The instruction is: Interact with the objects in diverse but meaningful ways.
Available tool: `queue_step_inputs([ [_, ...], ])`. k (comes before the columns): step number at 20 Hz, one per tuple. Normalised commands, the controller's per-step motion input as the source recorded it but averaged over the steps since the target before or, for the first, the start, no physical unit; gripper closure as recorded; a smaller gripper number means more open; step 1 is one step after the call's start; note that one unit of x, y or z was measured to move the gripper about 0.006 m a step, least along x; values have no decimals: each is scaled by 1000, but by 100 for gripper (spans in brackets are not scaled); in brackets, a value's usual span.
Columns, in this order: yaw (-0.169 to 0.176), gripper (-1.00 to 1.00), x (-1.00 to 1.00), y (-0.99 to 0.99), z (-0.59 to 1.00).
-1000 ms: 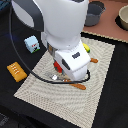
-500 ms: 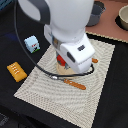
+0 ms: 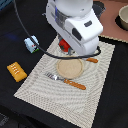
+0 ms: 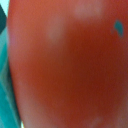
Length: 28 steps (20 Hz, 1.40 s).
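Woven beige placemat point(image 3: 55, 97) lay on dark table point(image 3: 12, 107). Round tan plate point(image 3: 69, 68) sat on placemat, near its middle. Fork point(image 3: 65, 80) with wooden handle lay on placemat just beside plate. Orange handle point(image 3: 92, 60) poked out at plate's far edge. Grey pot point(image 3: 122, 17) stood well apart, beyond placemat's far corner.
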Motion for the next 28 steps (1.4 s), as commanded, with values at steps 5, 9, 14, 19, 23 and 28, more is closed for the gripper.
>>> queue_step_inputs([
  [5,0,100,-914,742,0],
  [9,0,100,-942,721,-61],
  [14,0,100,-886,680,-184],
  [19,0,100,-913,697,-140],
  [23,0,100,-933,713,-159],
  [28,0,100,-925,699,-309],
])
